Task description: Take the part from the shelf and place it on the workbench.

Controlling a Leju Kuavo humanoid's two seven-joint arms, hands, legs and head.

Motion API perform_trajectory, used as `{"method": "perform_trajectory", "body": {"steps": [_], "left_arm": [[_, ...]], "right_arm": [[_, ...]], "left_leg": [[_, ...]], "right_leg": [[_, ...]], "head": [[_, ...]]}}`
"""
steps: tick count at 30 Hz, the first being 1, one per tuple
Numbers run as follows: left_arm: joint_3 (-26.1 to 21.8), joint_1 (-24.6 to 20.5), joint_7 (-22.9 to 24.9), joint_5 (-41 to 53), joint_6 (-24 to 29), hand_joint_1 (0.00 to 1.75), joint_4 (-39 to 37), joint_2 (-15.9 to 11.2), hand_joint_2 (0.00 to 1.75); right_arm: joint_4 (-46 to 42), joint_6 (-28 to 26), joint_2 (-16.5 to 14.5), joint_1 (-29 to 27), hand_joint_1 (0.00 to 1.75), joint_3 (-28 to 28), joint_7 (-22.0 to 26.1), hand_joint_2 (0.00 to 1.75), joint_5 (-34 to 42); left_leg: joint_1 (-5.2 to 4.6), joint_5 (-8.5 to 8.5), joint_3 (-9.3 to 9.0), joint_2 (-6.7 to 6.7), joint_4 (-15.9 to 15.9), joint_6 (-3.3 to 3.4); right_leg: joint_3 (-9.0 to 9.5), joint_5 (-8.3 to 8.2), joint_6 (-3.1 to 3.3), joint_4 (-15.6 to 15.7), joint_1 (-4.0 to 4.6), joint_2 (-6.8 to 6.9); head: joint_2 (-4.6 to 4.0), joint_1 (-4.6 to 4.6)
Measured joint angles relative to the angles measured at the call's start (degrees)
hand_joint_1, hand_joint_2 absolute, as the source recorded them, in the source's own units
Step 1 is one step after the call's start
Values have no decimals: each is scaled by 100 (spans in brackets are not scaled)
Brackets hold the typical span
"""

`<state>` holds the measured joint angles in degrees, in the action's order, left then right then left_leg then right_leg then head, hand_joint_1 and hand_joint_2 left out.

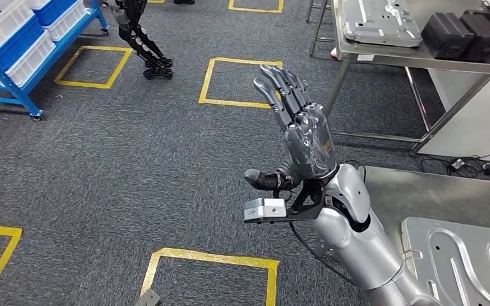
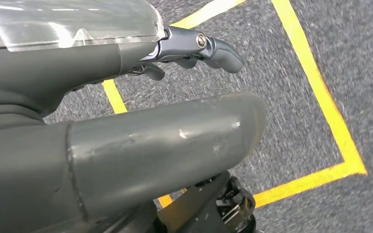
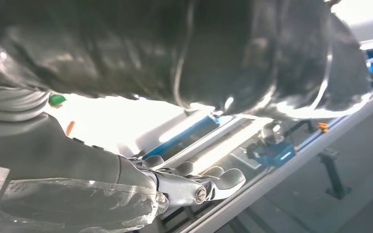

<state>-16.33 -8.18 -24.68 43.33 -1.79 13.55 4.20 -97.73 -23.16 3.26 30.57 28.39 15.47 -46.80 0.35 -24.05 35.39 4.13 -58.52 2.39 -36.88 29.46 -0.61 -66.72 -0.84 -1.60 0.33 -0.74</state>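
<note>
Part (image 1: 466, 261): flat silver plate, slotted cutouts.

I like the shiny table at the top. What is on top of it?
On the steel workbench lie a flat grey metal plate and black boxes. The frame edge cuts off the rest.

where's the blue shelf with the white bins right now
In the head view the blue metal shelf with white plastic bins stands at the far left on the grey carpet, beside a yellow taped floor square.
</note>
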Motion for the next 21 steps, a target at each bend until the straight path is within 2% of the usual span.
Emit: {"method": "perform_trajectory", "body": {"steps": [1, 2, 3, 5, 6, 8, 9, 10, 11, 12, 13, 14, 15, 17, 18, 20, 21], "left_arm": [[0, -11, 3, 1, -11, 0, 2, 5, 0], [0, -22, 6, 3, -22, 0, 2, 10, 0], [0, -27, 9, 4, -31, 0, 2, 14, 0], [0, -20, 13, 8, -46, 0, 2, 10, 0], [0, -10, 14, 11, -52, 0, 2, 9, 0], [0, -10, 14, 16, -58, 0, 2, 8, 0], [0, -18, 13, 18, -59, 0, 2, 13, 0], [0, -26, 13, 22, -61, 0, 2, 14, 0], [0, -25, 13, 28, -63, 0, 2, 15, 0], [0, -16, 13, 35, -66, 0, 2, 16, 0], [0, -3, 14, 40, -67, 0, 2, 15, 0], [0, 8, 14, 43, -67, 0, 2, 13, 0], [0, 12, 14, 44, -67, 0, 2, 11, 0], [0, 2, 12, 47, -66, 0, 2, 9, 0], [0, -1, 10, 49, -66, 0, 2, 9, 0], [0, 16, 8, 54, -66, 0, 2, 9, 0], [1, 33, 6, 61, -65, 0, 3, 10, 0]], "right_arm": [[-7, 9, 8, -9, 0, 0, -8, 0, -29], [-17, 21, 16, -27, 0, 1, -19, 0, -55], [-24, 30, 28, -51, 0, 1, -30, 0, -76], [-36, 40, 48, -94, 0, 1, -45, 0, -93], [-39, 37, 55, -107, 0, 0, -47, 0, -97], [-53, 23, 61, -129, 0, -1, -48, 0, -104], [-61, 16, 66, -148, 0, -1, -48, 0, -113], [-67, 8, 73, -171, 0, -2, -48, 0, -124], [-71, 0, 79, -196, 0, -2, -48, 0, -137], [-71, -8, 84, -222, 0, -2, -49, 0, -150], [-72, -14, 87, -242, 0, -2, -49, 0, -158], [-77, -20, 89, -255, 0, -3, -49, 0, -163], [-82, -25, 91, -263, 0, -4, -50, 0, -165], [-97, -37, 97, -269, 0, -14, -50, 0, -166], [-102, -41, 100, -273, 0, -20, -50, 0, -167], [-105, -47, 103, -282, 0, -31, -50, 0, -168], [-108, -48, 104, -288, 0, -34, -50, 0, -168]], "left_leg": [[-5, -6, 15, 62, -21, -20], [1, -3, 38, 122, -34, -48], [11, 4, 63, 180, -39, -83], [30, 25, 96, 295, -25, -164], [24, 7, 108, 254, -47, -199], [17, -173, 240, -10, -345, -262], [22, -329, 384, -175, -655, -296], [40, -490, 564, -273, -1020, -328], [57, -596, 722, -321, -1331, -355], [69, -615, 807, -350, -1493, -375], [77, -531, 784, -375, -1444, -386], [81, -365, 649, -418, -1188, -384], [77, -186, 448, -512, -802, -371], [22, 6, 122, -709, -179, -301], [-4, 15, 60, -756, -46, -260], [-22, 5, 61, -676, -14, -181], [-12, 15, 50, -623, 12, -147]], "right_leg": [[147, -145, 18, 351, -11, -134], [244, -221, 30, 587, -14, -245], [282, -222, 41, 688, -11, -312], [306, -234, 71, 732, -11, -212], [333, -245, 96, 766, -23, -145], [396, -263, 155, 833, -53, 3], [417, -256, 173, 843, -40, 80], [426, -246, 190, 841, -32, 162], [428, -233, 196, 835, -24, 242], [432, -219, 196, 828, -22, 315], [439, -203, 191, 820, -22, 383], [452, -184, 181, 812, -23, 444], [471, -161, 166, 805, -20, 502], [501, -118, 117, 794, 14, 605], [512, -105, 93, 796, 34, 654], [540, -92, 46, 819, 57, 752], [554, -63, 19, 806, 48, 739]], "head": [[0, -1], [0, -2], [0, -2], [0, -1], [0, -3], [0, -23], [0, -33], [0, -40], [0, -39], [0, -39], [0, -39], [0, -39], [0, -39], [0, -38], [0, -36], [0, -34], [0, -34]]}}
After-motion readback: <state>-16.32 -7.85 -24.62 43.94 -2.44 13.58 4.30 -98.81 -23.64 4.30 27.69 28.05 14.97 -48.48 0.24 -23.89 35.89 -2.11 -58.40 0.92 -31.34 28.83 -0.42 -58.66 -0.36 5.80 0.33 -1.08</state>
